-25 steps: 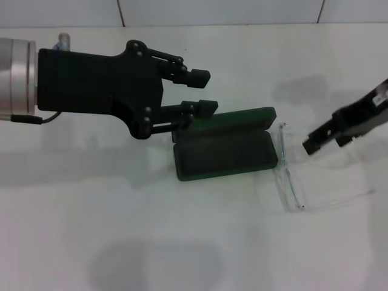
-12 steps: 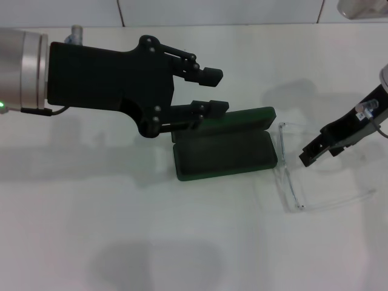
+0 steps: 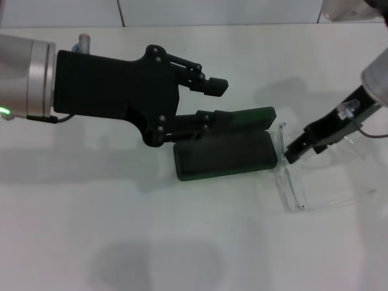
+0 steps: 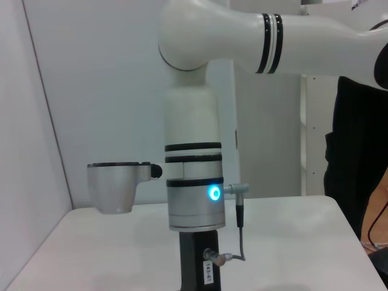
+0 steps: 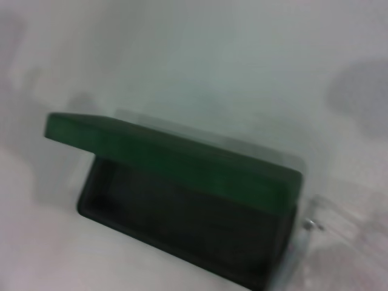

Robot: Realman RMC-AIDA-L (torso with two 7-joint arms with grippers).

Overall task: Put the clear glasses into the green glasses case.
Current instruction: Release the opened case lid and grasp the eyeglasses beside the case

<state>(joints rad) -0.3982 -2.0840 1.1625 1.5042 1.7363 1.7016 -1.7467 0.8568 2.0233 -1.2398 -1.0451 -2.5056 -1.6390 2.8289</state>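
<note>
The green glasses case [image 3: 225, 155] lies open in the middle of the white table, its lid [image 3: 245, 117] raised at the far side. The right wrist view shows the same case [image 5: 182, 212] with the lid up and the dark inside bare. The clear glasses [image 3: 290, 185] lie just right of the case, their arms pointing right. My left gripper [image 3: 217, 102] is open and hovers over the case's left end, the lower finger [image 3: 213, 119] above the lid. My right gripper [image 3: 295, 151] is low at the glasses' front, close to the case's right end.
A tiled wall edge [image 3: 218, 12] runs along the back of the table. In the left wrist view my right arm [image 4: 191, 176] stands upright with a blue light on it, and a dark-clothed person [image 4: 357, 182] stands beyond the table.
My left gripper has moved right, so its lower finger now overlaps the case lid. My right gripper has come left and down onto the front of the glasses.
</note>
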